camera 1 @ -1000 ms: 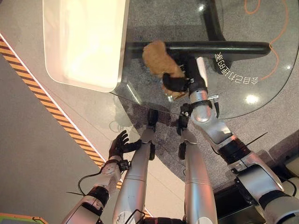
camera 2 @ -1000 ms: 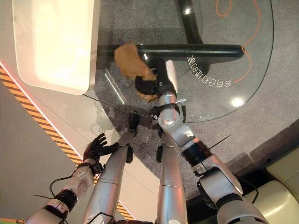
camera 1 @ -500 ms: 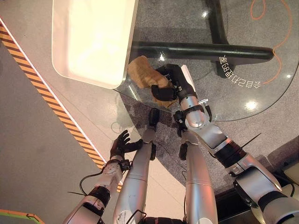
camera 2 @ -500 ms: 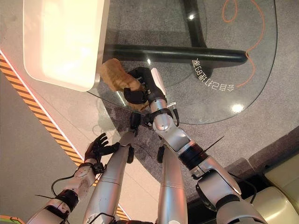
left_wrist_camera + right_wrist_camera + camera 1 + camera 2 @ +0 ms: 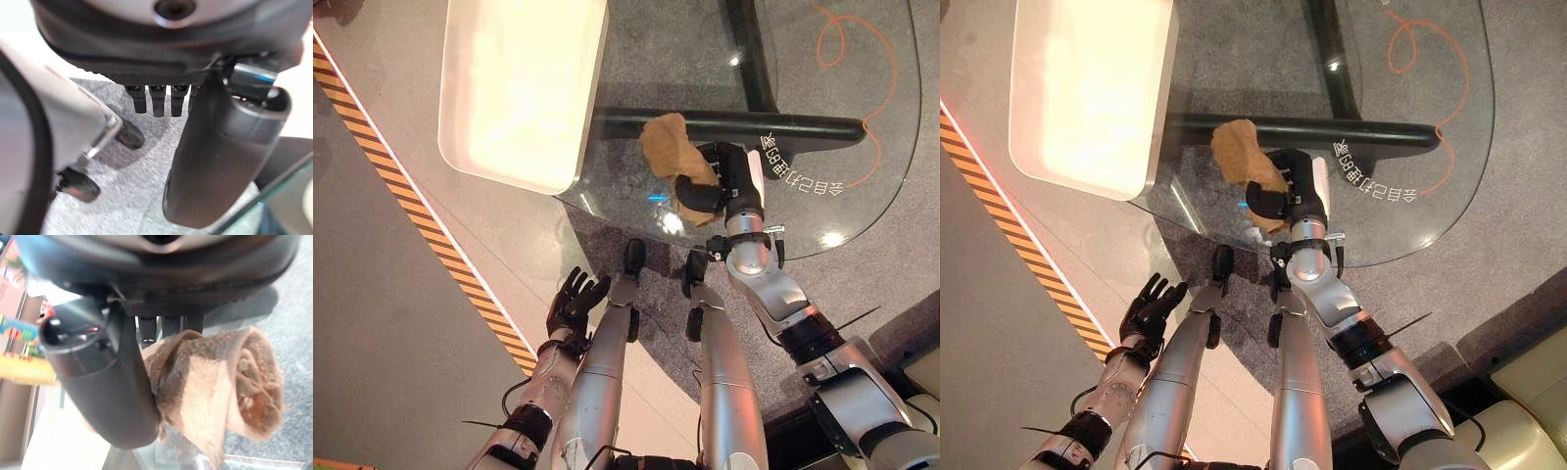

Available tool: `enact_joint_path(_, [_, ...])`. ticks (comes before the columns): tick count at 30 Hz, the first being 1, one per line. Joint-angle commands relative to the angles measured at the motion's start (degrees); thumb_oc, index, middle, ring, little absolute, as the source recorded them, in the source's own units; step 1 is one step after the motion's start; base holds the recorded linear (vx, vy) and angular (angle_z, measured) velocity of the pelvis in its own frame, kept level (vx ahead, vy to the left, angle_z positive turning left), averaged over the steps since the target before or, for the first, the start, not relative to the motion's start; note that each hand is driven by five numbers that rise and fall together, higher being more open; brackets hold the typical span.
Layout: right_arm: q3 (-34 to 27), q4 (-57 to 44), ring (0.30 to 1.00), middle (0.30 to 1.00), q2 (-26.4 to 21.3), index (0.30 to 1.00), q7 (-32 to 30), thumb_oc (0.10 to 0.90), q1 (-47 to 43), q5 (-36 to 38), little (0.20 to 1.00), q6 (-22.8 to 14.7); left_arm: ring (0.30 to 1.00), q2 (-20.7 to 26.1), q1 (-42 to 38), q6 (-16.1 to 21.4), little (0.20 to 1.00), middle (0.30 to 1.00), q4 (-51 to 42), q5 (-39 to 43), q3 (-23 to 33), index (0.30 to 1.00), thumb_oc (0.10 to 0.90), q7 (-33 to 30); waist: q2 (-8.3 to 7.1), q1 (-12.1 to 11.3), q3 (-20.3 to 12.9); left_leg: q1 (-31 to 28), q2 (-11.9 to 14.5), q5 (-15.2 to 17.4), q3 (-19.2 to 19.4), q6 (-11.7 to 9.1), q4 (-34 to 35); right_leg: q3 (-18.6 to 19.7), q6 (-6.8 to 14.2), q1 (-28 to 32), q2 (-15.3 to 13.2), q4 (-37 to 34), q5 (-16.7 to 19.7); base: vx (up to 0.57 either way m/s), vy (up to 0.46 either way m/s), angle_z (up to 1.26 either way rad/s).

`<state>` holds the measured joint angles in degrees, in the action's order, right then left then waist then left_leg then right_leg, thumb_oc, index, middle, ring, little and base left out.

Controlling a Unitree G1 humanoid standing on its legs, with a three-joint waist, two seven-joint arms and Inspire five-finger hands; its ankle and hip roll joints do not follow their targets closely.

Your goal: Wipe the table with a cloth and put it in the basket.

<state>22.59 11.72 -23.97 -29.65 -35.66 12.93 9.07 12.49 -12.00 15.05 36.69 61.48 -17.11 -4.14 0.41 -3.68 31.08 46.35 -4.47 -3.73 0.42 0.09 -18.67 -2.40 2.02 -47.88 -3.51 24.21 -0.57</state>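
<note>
Grey speckled flooring is showing through the clear rounded glass table (image 5: 862, 211), with a broad cream-white tray-like bin (image 5: 519, 88) standing at its far left. We are holding a crumpled tan terry cloth (image 5: 668, 149) above the glass near the middle, our right hand (image 5: 713, 191) curling its fingers round the near end. Our left hand (image 5: 573, 302) is hanging low, fingers spread, holding nothing. We are judging the cloth light, soft and floppy, best gripped by its bunched middle.

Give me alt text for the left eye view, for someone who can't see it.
The robot's right hand grips a crumpled brown cloth above a round glass table, beside a white basket. Its left hand hangs low over the floor, fingers spread, holding nothing.
</note>
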Motion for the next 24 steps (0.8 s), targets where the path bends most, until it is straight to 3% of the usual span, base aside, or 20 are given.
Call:
enact_joint_path(1, [-3.0, -13.9, 0.300, 0.300, -0.3, 0.300, 1.0, 0.100, 0.5, -0.7, 0.200, -9.4, 0.900, 1.8, 7.1, -0.3, 0.900, 0.900, -4.8, 3.5, 0.9, 0.900, 0.800, 2.5, 1.78, 0.5, -1.3, -4.0, -2.1, 5.1, 0.2, 3.3, -0.3, -2.5, 0.8, 3.3, 1.8, -5.0, 3.0, -0.02, -0.046, 0.05])
enact_joint_path(6, [-5.2, -15.8, 0.300, 0.300, -1.0, 0.300, 3.1, 0.100, 4.9, -0.8, 0.200, -11.4, 0.900, 3.0, 10.6, -6.4, 0.900, 0.900, -11.3, 6.9, 2.0, 0.900, 0.800, 6.5, 1.46, 0.3, -1.3, -8.4, -1.7, 4.8, 0.2, 3.3, 1.8, -3.0, 0.7, 8.1, 1.8, -6.3, 2.2, -0.03, -0.087, -0.01])
enact_joint_path(11, [-6.1, -16.3, 0.300, 0.300, -1.7, 0.300, 3.6, 0.100, 6.0, -0.7, 0.200, -11.8, 0.900, 4.0, 11.9, -8.3, 0.900, 0.900, -15.2, 6.5, 1.5, 0.900, 0.800, 7.8, 1.57, 0.1, -1.3, -10.7, -1.6, 4.8, 0.1, 3.3, 2.6, -3.2, 0.6, 10.5, 1.7, -7.0, 1.9, -0.01, -0.049, 0.01])
enact_joint_path(15, [-7.6, -17.8, 0.300, 0.300, -3.1, 0.300, 4.2, 0.100, 8.9, -1.4, 0.200, -13.1, 0.900, 6.7, 14.5, -10.3, 0.900, 0.900, -23.8, 8.2, 1.2, 0.900, 0.800, 11.1, 2.11, -0.1, -1.3, -14.3, -1.7, 5.2, 0.1, 3.4, 3.2, -3.2, 0.6, 14.3, 1.3, -7.9, 1.4, 0.00, -0.083, 0.04])
enact_joint_path(20, [-7.7, -21.5, 0.300, 0.300, -4.2, 0.300, 6.5, 0.100, 12.2, -3.1, 0.200, -15.0, 0.900, 9.2, 16.3, -10.4, 0.900, 0.900, -32.8, 11.3, 1.6, 0.900, 0.800, 26.1, 1.83, 0.2, -1.3, -15.4, -1.4, 5.9, 0.7, 3.7, 2.6, -3.1, 0.7, 15.9, 1.2, -8.2, 1.4, 0.01, -0.066, 0.02])
enact_joint_path(24, [-6.6, -23.7, 0.300, 0.300, -4.9, 0.300, 9.8, 0.100, 12.8, -3.5, 0.200, -16.7, 0.900, 9.9, 15.3, -9.3, 0.900, 0.900, -35.2, 14.8, 0.2, 0.900, 0.800, 31.6, 1.43, 1.0, -1.3, -14.4, -1.1, 6.2, 1.2, 3.8, 1.6, -2.6, 0.5, 15.2, 1.4, -7.8, 1.5, 0.00, -0.025, -0.02])
